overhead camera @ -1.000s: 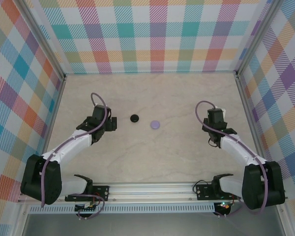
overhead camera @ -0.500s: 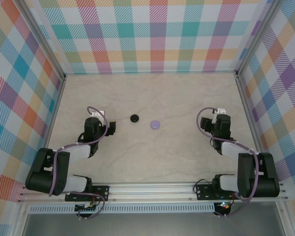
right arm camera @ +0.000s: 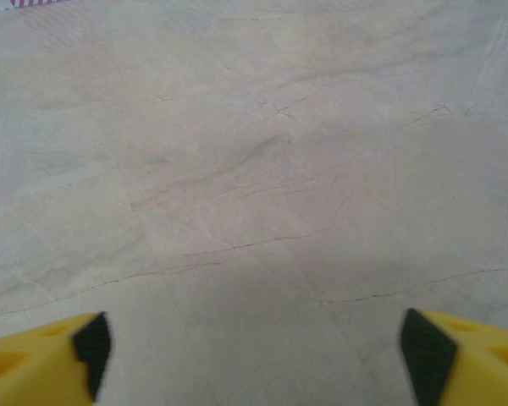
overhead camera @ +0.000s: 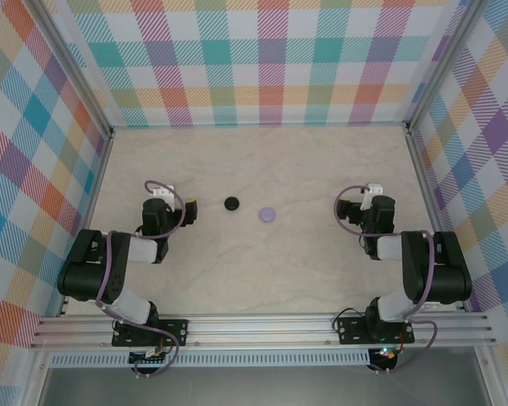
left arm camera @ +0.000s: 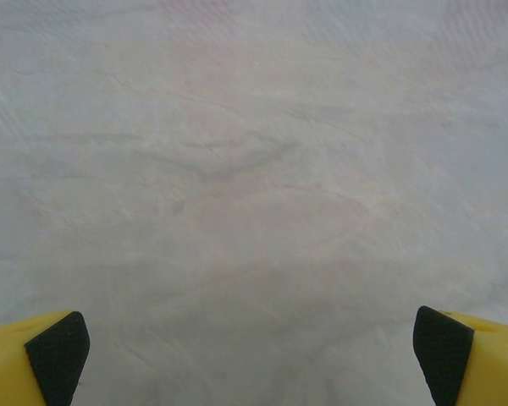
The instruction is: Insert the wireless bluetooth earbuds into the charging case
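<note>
The left hand (left arm camera: 250,347) and right hand (right arm camera: 257,345), both wide and empty, have come lower on either side of the black case (overhead camera: 231,204) and lavender case (overhead camera: 267,215) lying mid-tabletop (overhead camera: 262,161).

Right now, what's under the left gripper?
Bare marbled table lies between the open fingers of the left gripper. Whatever sits directly beneath the yellow fingers themselves is covered.
</note>
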Controlling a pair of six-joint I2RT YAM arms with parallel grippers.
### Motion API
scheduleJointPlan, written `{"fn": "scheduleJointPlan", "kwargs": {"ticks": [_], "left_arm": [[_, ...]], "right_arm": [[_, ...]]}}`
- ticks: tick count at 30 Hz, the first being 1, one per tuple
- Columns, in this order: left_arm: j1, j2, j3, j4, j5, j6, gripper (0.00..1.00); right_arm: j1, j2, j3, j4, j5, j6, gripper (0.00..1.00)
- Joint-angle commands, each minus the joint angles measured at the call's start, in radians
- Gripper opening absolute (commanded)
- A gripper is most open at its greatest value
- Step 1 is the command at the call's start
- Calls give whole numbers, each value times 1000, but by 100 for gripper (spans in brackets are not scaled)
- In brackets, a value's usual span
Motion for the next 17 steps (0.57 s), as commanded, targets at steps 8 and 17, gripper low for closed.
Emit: {"fn": "scheduleJointPlan", "kwargs": {"ticks": [8,17], "left_arm": [[21,2,22,-13,-22,-31,100],[21,2,23,-14,-19,-29,100]], "right_arm": [[-3,-6,29,55,-29,-18,100],[-2,-13,16,73,-48,-26,100]]}}
